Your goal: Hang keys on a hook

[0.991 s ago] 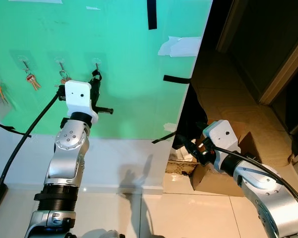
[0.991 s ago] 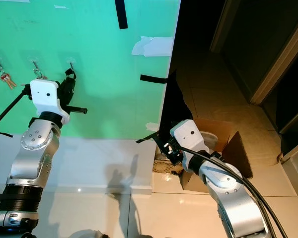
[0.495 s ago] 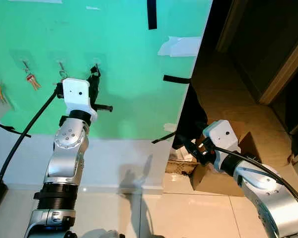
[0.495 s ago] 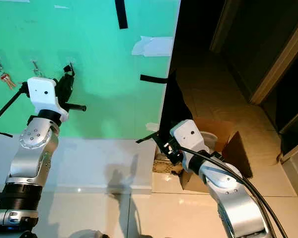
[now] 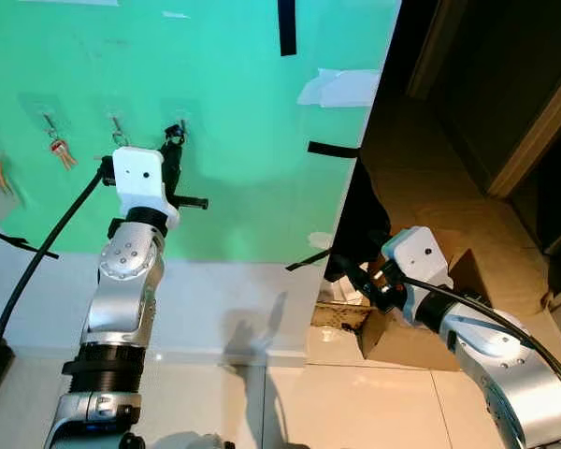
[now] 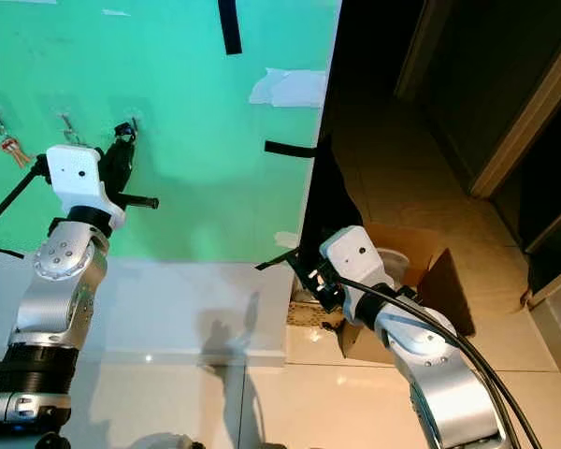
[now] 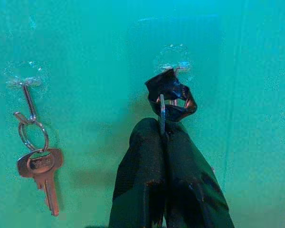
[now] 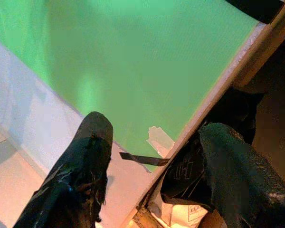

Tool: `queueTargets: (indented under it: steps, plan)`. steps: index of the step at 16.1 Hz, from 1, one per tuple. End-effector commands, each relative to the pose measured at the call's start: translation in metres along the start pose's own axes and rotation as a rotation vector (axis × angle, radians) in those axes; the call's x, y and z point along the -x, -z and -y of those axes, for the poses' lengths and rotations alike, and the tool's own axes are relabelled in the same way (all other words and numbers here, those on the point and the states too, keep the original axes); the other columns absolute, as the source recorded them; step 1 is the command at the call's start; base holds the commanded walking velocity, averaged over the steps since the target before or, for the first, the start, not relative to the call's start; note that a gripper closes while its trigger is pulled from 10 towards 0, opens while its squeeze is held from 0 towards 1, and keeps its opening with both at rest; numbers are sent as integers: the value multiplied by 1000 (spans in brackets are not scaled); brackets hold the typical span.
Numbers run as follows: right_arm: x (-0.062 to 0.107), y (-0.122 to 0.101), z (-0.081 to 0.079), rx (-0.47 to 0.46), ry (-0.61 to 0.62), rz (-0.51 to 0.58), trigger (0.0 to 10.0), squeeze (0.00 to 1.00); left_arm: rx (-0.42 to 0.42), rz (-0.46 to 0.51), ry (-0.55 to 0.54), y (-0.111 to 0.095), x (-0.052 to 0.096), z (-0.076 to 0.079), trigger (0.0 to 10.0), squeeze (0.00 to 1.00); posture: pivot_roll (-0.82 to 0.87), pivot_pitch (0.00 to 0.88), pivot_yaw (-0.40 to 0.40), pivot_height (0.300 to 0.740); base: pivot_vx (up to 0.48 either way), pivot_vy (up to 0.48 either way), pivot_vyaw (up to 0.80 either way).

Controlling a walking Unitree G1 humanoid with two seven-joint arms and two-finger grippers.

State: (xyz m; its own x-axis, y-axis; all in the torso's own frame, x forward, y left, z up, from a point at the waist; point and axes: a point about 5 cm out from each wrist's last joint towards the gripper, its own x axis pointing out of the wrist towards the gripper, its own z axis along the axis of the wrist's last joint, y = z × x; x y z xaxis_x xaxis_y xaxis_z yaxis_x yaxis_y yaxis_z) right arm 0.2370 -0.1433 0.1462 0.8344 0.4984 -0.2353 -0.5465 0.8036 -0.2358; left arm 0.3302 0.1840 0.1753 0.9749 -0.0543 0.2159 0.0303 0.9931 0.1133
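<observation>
Left gripper (image 7: 164,130) is clenching a thin metal key ring (image 7: 162,115) w/ black tag, touching the clear adhesive wall hook (image 7: 175,71) at 12 o'clock, not yet hung; right gripper (image 8: 152,175), fingers apart, is idling.

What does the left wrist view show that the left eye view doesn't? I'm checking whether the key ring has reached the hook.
Left wrist view: the left tool, shut on a key ring right at the hook; whether it's on, I can't tell. Left eye view: the right tool, open, low by a cardboard box. Both: the green wall and neighbouring hung keys.
</observation>
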Motion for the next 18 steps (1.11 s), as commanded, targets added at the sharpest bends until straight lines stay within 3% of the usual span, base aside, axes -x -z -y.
queueTargets:
  steps: [1, 11, 18]
  plan:
    - [2, -6, 1, 24, -3, 22, 10000, 0, -2, 22, -8, -6, -4, -3, 10000, 0, -125, 0, -35, 740, 0, 0, 0]
    - [1, -6, 1, 30, -12, 20, 10000, 0, -19, -59, 24, 9, 1, 0, 10000, 0, -123, 0, -35, 740, 0, 0, 0]
    - [2, -12, 13, 10, 32, 43, 10000, 0, -36, -103, 30, 17, 5, 2, 10000, 0, -124, 0, -36, 740, 0, 0, 0]
